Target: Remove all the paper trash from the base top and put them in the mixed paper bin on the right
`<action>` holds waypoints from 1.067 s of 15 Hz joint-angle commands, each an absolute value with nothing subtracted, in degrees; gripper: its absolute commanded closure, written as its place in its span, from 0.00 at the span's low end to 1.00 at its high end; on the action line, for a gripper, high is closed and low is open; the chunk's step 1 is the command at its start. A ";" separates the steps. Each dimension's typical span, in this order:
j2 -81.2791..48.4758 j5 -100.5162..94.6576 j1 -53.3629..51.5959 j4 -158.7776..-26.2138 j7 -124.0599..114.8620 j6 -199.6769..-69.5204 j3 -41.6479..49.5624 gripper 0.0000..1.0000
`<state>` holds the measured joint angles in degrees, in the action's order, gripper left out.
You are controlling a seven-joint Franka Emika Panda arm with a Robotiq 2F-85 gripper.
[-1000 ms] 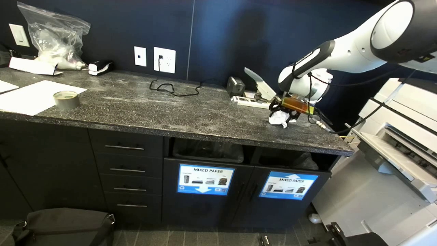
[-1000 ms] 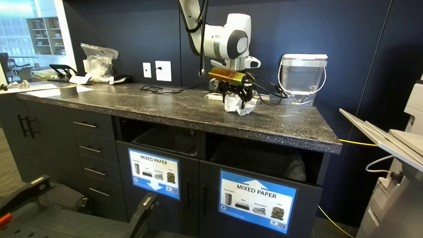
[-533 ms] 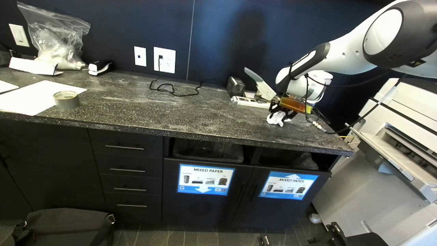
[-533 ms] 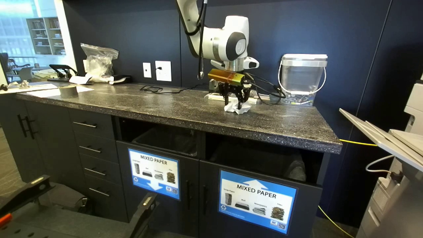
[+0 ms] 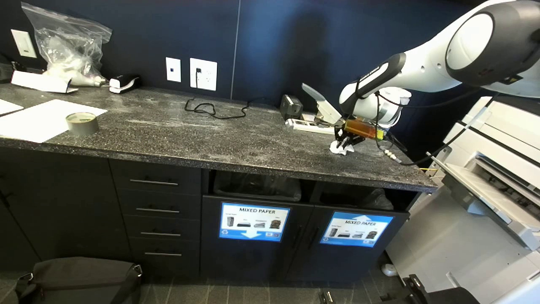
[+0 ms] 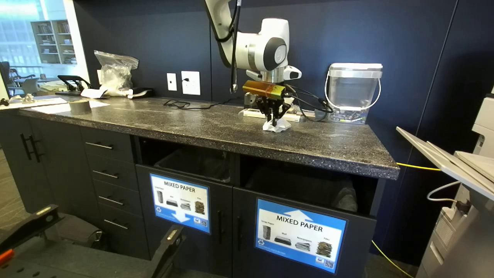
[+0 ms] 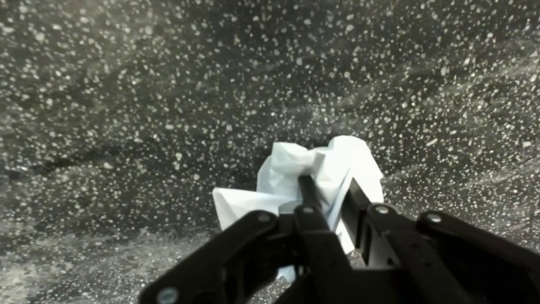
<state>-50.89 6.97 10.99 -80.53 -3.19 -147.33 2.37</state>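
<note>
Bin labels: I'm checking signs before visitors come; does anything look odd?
Yes, in both exterior views: both read MIXED PAPER, but the arrow on the left label points down, away from the slot above it, while that on the right label points up.

A dark blue wall catches light; striped floor below — a bookshelf beyond.

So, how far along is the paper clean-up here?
Done: the gripper is down at the crumpled paper. In hand: its jaws look shut on that paper, which rests on the countertop. Left: lifting it and dropping it into the right-hand mixed paper bin, whose contents are too dark to tell.
</note>
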 commanded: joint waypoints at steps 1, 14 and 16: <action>-52.20 5.81 10.40 -79.54 -1.97 -146.59 3.06 0.86; -39.11 -5.24 11.19 -98.11 18.66 -138.35 3.23 0.86; -35.84 -6.78 11.46 -103.53 20.26 -139.35 3.52 0.86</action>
